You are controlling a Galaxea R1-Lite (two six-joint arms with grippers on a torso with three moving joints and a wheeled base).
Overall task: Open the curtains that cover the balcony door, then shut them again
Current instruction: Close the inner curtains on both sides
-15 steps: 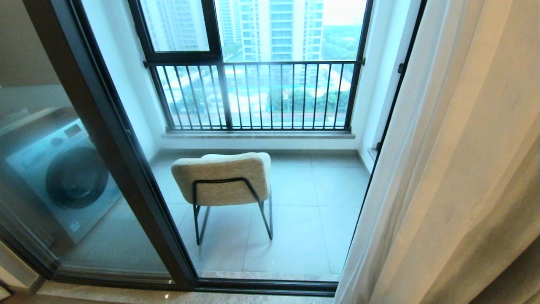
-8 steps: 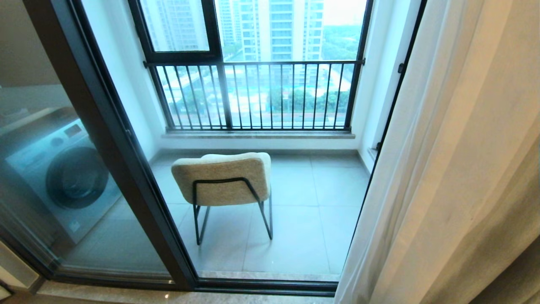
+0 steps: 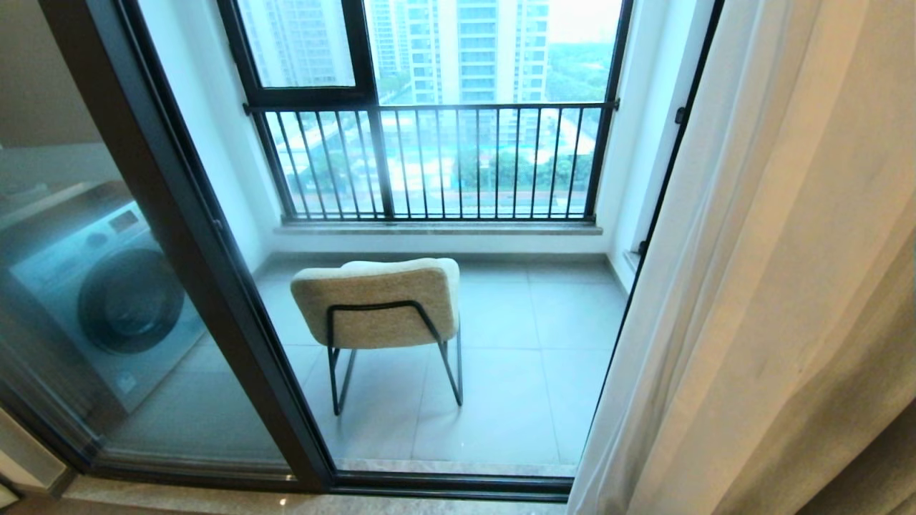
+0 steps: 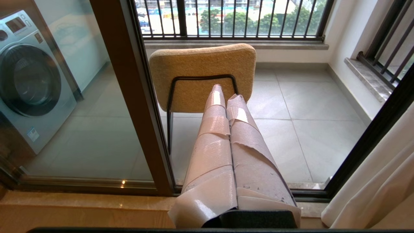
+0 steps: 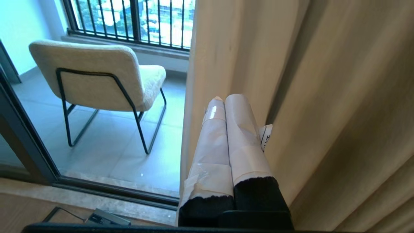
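Use the right end effector [image 5: 226,100], fingers pressed together and holding nothing: the curtains [image 3: 773,286] hang vertically at the door's [image 3: 215,286] right side, their edge just beside it, while the left end effector [image 4: 226,94], also closed and empty, points toward the chair [image 4: 202,76].

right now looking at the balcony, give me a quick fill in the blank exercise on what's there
1. The curtains are bunched on the ____ side of the head view.
2. Behind the glass of the balcony door, on the left, stands a ____ machine.
3. The chair turns its ____ towards the robot.
4. The fingers of the right gripper are ____.

Missing words: right; washing; back; shut
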